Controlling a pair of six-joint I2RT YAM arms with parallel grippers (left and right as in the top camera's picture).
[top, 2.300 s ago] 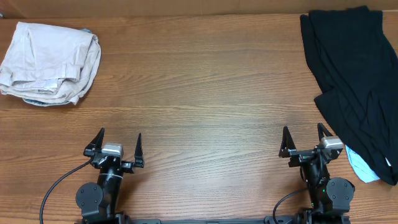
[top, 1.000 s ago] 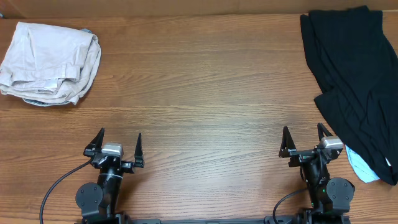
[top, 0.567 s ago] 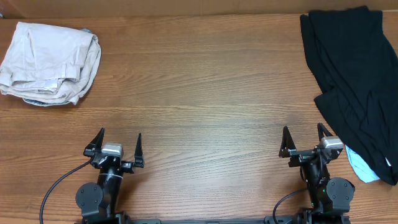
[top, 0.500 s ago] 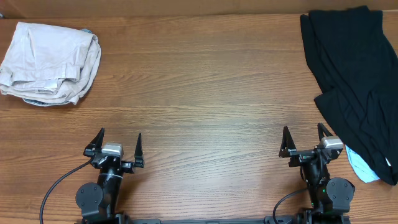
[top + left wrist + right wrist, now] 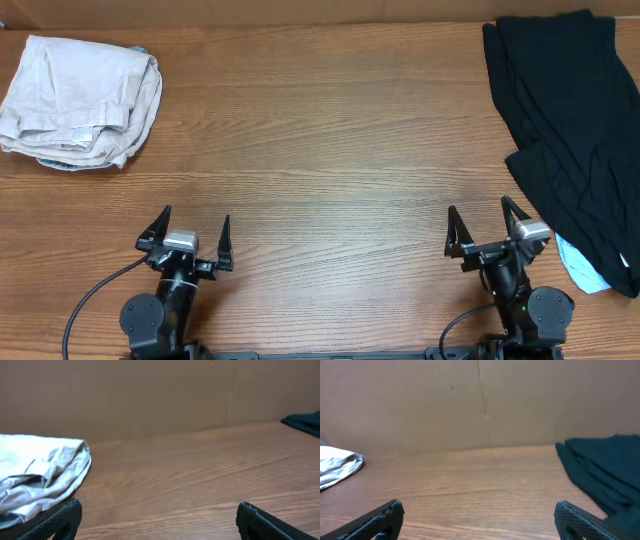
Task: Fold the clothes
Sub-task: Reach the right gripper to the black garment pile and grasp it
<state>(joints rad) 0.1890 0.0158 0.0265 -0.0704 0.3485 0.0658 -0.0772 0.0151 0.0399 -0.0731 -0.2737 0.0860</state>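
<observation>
overhead view of a wooden table (image 5: 320, 150) with two robot arms parked at its near edge. the left gripper (image 5: 193, 215) is held above the table at the near left, its two black fingers spread apart and holding nothing. the right gripper (image 5: 479, 207) sits at the near right, its fingers likewise spread wide and empty. the black clothes (image 5: 570, 130) lie in a loose, rumpled heap along the far right side of the table, running from the back edge down to just beside the right gripper, not touching it. a pale blue piece of fabric (image 5: 580, 272) pokes out from under the heap's near end. a crumpled beige garment (image 5: 80, 100) lies at the far left corner, well apart from both grippers. both wrist views show a plain brown cardboard wall (image 5: 150, 395) behind the table.
</observation>
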